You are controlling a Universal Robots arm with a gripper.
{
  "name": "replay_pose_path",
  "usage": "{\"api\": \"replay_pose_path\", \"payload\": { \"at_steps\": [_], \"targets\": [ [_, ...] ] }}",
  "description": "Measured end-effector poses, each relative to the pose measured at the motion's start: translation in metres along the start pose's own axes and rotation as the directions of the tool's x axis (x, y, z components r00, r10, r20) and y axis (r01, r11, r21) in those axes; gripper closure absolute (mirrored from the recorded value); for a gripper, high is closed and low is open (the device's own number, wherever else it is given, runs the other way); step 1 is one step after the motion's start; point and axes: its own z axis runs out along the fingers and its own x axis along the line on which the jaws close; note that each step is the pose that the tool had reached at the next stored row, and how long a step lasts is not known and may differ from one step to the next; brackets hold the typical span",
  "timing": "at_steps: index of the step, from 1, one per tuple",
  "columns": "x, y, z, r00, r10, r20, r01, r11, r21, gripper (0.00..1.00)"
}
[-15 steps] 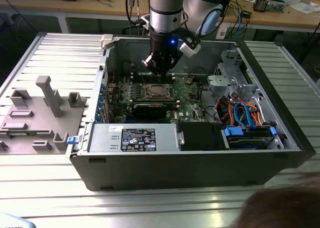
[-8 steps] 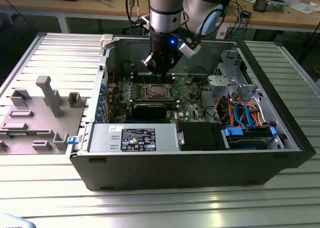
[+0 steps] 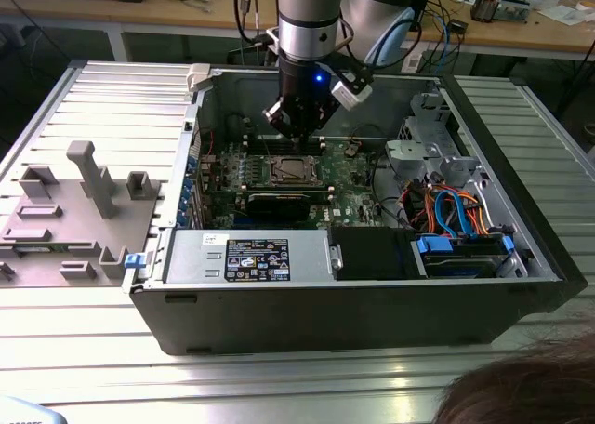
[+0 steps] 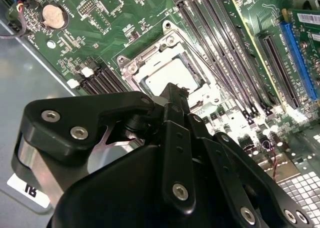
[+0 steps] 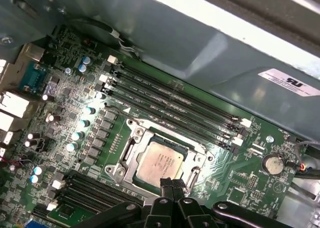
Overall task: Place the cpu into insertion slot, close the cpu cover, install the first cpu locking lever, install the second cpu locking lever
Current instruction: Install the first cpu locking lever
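The cpu point(image 5: 159, 163) point(image 4: 167, 75) lies flat in the socket on the green motherboard, its silvery top showing. The cpu cover point(image 5: 131, 149) point(image 4: 131, 68) lies down around it as a metal frame, with the chip in its window. My gripper point(image 5: 172, 184) point(image 4: 175, 93) hangs just above the socket's edge, its black fingers pressed together and holding nothing. In the exterior view the gripper point(image 3: 299, 131) stands inside the open computer case, a little behind the cpu point(image 3: 291, 170). I cannot tell how the locking levers stand.
Black memory slots point(image 5: 175, 105) run beside the socket and a coin battery point(image 5: 273, 163) sits nearby. The case holds a power supply point(image 3: 246, 255), a drive cage with coloured cables point(image 3: 446, 210). A grey fixture point(image 3: 84, 192) stands at the exterior view's left. A person's hair point(image 3: 521, 391) shows at the front.
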Motion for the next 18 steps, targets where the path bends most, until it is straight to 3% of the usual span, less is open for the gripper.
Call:
{"api": "replay_pose_path", "payload": {
  "at_steps": [9,18],
  "targets": [
    [0.0000,0.0000,0.0002,0.9980,0.062,-0.0009,-0.062,0.9980,0.0020,0.89],
    [0.0000,0.0000,0.0004,0.9929,0.119,-0.0015,-0.119,0.9929,0.0039,0.89]
  ]
}}
